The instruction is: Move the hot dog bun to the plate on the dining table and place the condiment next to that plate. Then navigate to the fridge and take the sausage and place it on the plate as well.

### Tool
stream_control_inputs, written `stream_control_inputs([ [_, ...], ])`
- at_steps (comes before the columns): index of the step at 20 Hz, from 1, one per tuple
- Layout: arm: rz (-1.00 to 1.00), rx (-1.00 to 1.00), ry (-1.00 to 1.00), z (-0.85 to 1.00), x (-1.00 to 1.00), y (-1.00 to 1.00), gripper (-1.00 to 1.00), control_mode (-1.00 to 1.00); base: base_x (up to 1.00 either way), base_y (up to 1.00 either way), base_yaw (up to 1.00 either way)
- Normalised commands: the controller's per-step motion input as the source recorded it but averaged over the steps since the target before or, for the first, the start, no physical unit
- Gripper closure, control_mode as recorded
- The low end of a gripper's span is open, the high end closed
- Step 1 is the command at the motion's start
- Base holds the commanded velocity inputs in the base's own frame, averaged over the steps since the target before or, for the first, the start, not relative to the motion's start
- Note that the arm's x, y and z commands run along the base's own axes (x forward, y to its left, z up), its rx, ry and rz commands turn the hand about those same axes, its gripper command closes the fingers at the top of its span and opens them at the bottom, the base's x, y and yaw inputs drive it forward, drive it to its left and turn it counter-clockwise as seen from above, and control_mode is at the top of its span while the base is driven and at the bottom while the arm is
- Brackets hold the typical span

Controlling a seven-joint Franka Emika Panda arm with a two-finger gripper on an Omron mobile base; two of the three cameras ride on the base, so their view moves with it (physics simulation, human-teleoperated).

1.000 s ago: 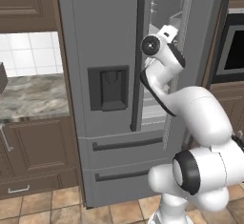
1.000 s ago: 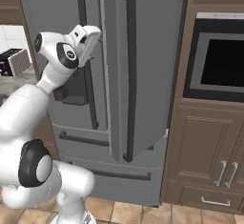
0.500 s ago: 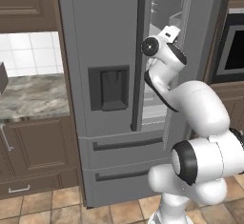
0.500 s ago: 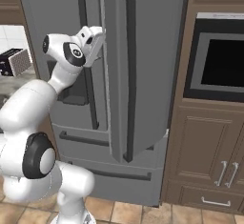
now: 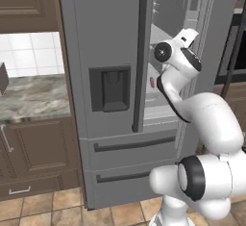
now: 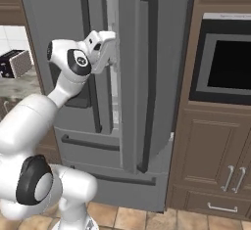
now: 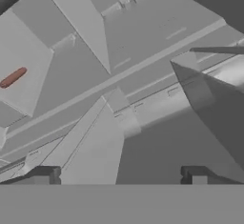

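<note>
Pushing fridge's right door further open, pincer [image 7: 119,175] open, empty; sausage [image 7: 13,77] sits off-axis, so closing now risks missing it.

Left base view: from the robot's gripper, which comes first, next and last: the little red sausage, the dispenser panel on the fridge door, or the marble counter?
1. The sausage, on a fridge shelf just below-left of the open gripper.
2. The dispenser panel, on the closed left door.
3. The marble counter, far left.

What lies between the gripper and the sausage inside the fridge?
Bare grey fridge shelf separates the open gripper from the sausage, in the hand view.
</note>
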Motion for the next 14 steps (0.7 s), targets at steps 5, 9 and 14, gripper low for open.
stream_control_inputs([
  [5,-0.05,0.04,0.0,0.07,-0.42,-0.98,-1.0,-1.0,0.0,0.0,0.0],
  [9,-0.03,0.08,0.0,0.1,-0.22,-1.0,-1.0,-1.0,0.0,0.0,0.0],
  [14,-0.01,0.14,0.0,0.02,-0.14,-1.0,-1.0,-1.0,0.0,0.0,0.0],
])
